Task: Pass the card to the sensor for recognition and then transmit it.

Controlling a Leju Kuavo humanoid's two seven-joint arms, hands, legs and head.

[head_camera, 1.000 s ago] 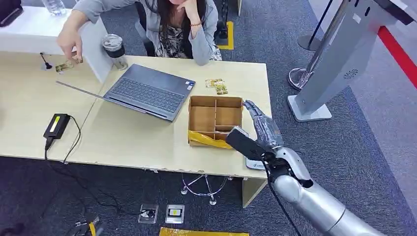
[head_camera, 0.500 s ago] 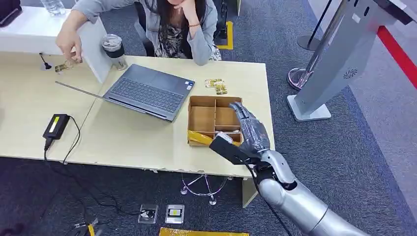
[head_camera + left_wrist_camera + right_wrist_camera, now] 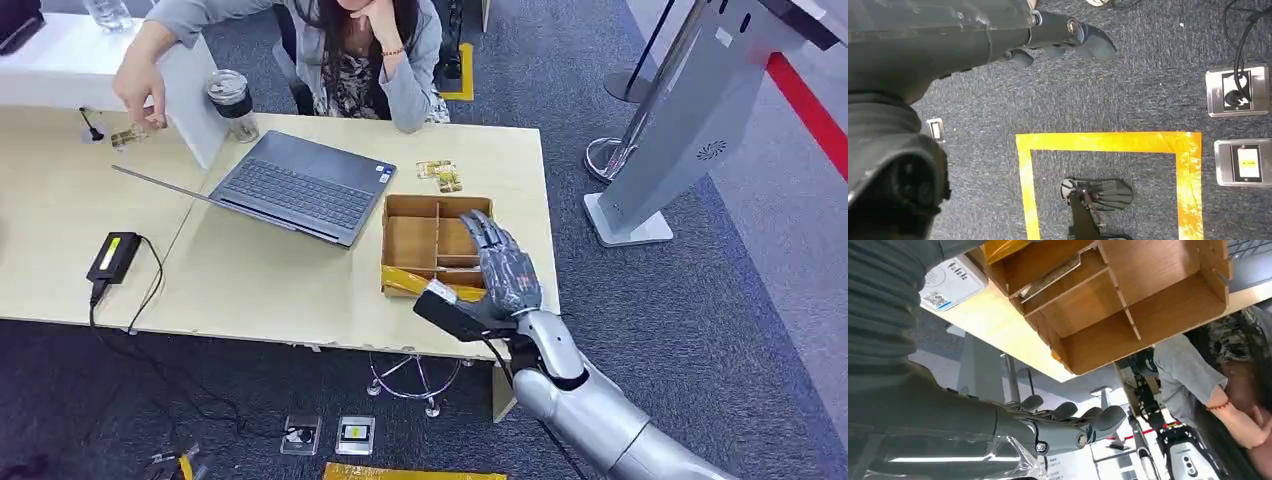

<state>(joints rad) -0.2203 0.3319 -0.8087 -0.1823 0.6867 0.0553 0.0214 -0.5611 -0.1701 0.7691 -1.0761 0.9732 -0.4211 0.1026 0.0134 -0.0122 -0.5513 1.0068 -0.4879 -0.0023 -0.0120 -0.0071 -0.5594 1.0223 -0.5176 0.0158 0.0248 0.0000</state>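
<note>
Two small gold-patterned cards (image 3: pixel 441 175) lie on the desk just behind a wooden divided box (image 3: pixel 410 240). My right hand (image 3: pixel 503 268) hovers over the box's right compartments with its fingers stretched out, holding nothing. In the right wrist view that hand (image 3: pixel 1068 424) is level and spread, with the box (image 3: pixel 1148 315) beyond it and a flat card-like piece (image 3: pixel 1050 279) lying in one compartment. A white plate with a QR code (image 3: pixel 950 282) sits on the desk edge beside the box. My left hand (image 3: pixel 1063 37) hangs over the carpet, empty.
A person sits behind the desk; their hand (image 3: pixel 140 95) holds another card (image 3: pixel 130 135) at the far left. An open laptop (image 3: pixel 300 185), a cup (image 3: pixel 232 100) and a power adapter (image 3: pixel 115 255) are on the desk. A grey kiosk (image 3: pixel 690 120) stands to the right.
My right hand has moved left from the box's right edge to over its right compartments, the wrist drawing in toward the desk's front edge. The fingers stay spread.
</note>
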